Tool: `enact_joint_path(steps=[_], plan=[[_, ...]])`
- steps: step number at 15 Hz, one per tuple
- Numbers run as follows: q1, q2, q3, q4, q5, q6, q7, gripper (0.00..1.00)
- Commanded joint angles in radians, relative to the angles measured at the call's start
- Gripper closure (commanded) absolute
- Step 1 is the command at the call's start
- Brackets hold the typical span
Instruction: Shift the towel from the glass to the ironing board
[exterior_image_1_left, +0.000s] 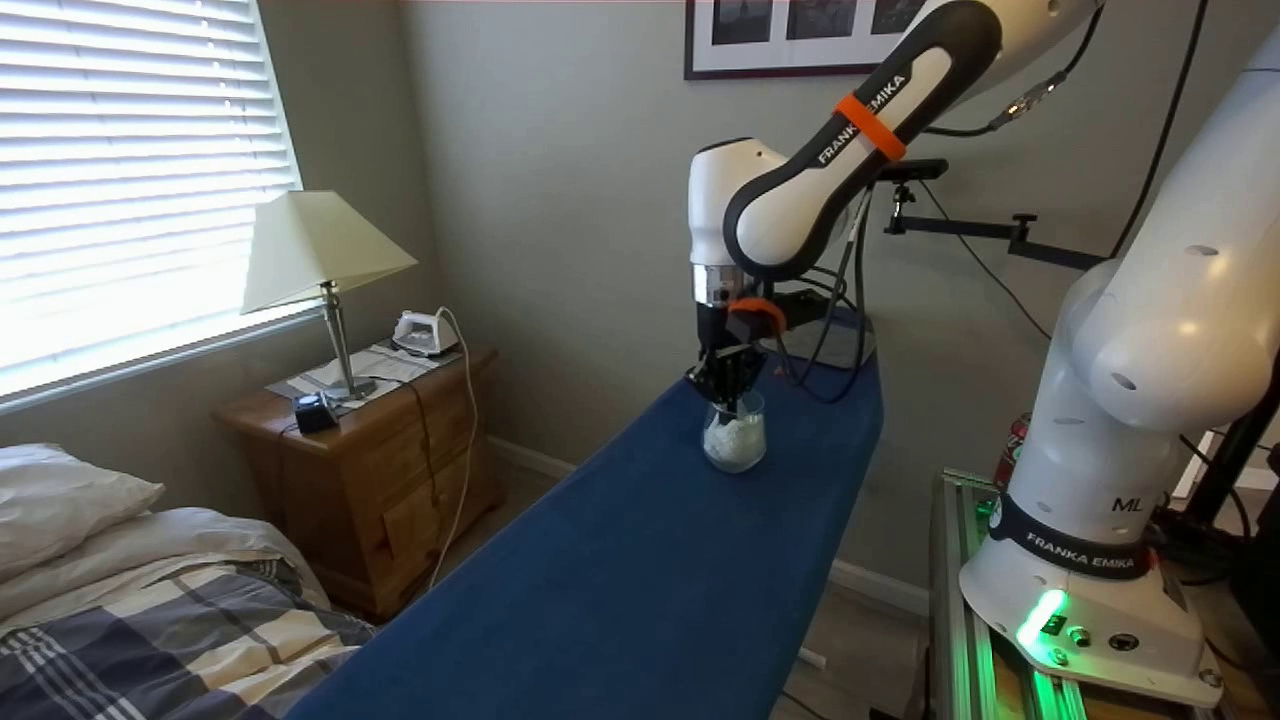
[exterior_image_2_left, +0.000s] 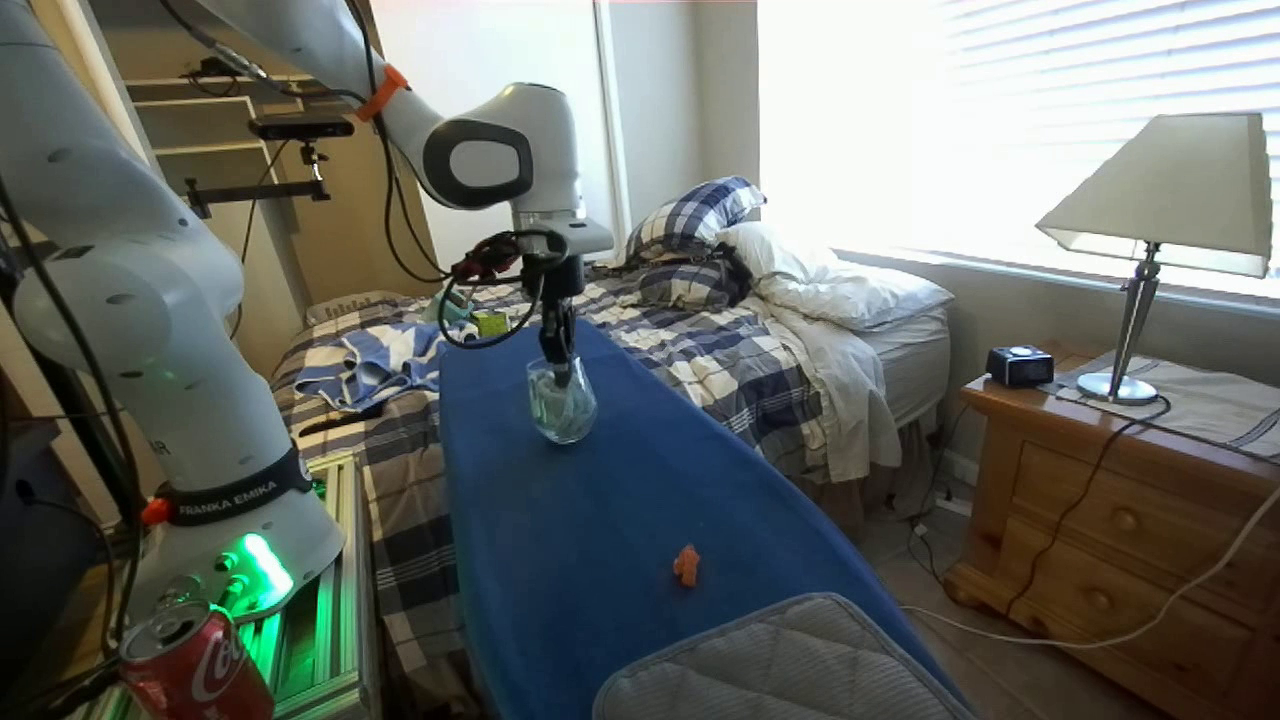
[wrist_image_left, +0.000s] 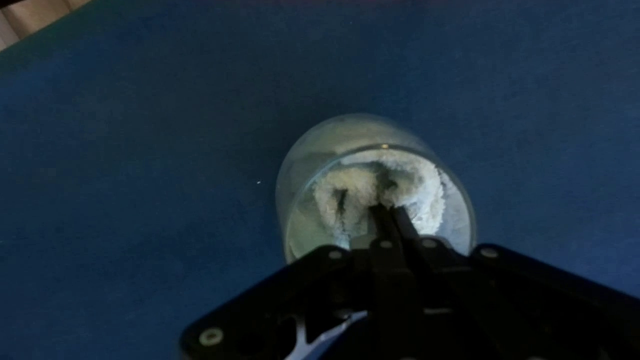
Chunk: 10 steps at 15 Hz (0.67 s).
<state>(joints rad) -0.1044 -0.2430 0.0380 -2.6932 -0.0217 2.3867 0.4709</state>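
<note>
Your pincer (wrist_image_left: 391, 210) is narrow, fingers (wrist_image_left: 382, 222) almost together, inside the glass (wrist_image_left: 320, 142) at the towel (wrist_image_left: 350, 192); can't tell if you've pinched it. Reach looks done. Towel's in the glass, so you've lift-out and laydown on the desk (exterior_image_1_left: 600, 570) (the ironing board) left. Fingers hide part of the glass in the wrist view.

This is a bedroom in a home: a bed (exterior_image_2_left: 908, 380) has plaid bedding (exterior_image_2_left: 715, 385) and a white pillow (exterior_image_1_left: 68, 505), and near the slatted window blinds (exterior_image_1_left: 130, 180) a wooden nightstand (exterior_image_1_left: 330, 490) with knobbed drawers (exterior_image_2_left: 1150, 498) holds a table lamp (exterior_image_1_left: 318, 255) and a clothes iron (exterior_image_1_left: 422, 334). A picture frame (exterior_image_1_left: 780, 58) hangs on the wall (exterior_image_1_left: 560, 210), and a blue-covered ironing board (exterior_image_1_left: 600, 570) stands beside the bed.
</note>
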Motion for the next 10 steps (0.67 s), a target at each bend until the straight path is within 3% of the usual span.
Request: enact_joint_path(steps=[1,10], plan=[[0.007,-0.021,-0.007,-0.001,0.025,0.009,0.002,1.00],[0.013,-0.114,0.001,0.007,0.044,-0.057,-0.001,1.00]])
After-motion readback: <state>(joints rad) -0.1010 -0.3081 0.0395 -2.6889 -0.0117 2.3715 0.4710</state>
